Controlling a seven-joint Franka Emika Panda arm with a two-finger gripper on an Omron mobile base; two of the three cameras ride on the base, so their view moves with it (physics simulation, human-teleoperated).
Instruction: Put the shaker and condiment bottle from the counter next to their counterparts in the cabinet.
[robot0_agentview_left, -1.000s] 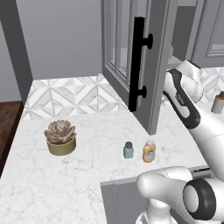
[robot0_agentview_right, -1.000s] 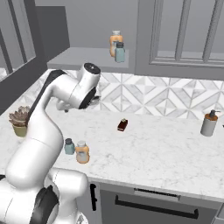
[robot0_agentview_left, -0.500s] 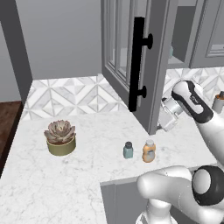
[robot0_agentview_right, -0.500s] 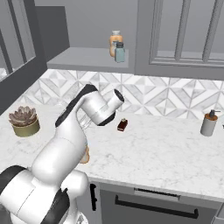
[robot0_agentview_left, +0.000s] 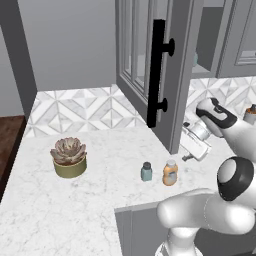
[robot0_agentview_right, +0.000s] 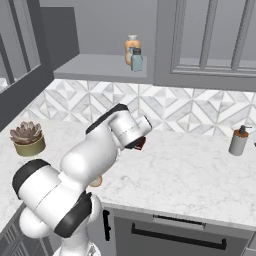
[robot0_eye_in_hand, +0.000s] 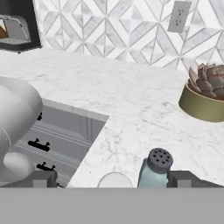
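Presently, on the counter (robot0_agentview_left: 90, 210): succulent pot (robot0_agentview_left: 69, 159) far left; shaker (robot0_agentview_left: 146, 172) just beside condiment bottle (robot0_agentview_left: 170, 172), both upright near the front edge; gripper (robot0_eye_in_hand: 113, 178) right of them, jaws wide apart, empty; cabinet (robot0_agentview_left: 150, 70) door ajar above.

- The white arm (robot0_agentview_left: 220, 200) is bent at the elbow, with the forearm reaching forward over the counter.
- The claw (robot0_eye_in_hand: 114, 179) is held wide open, its two dark fingertips (robot0_eye_in_hand: 41, 178) set far apart.
- Nothing is gripped between the jaws.

Glossy white rounded arm (robot0_agentview_left: 210, 215) with dark grey joints.
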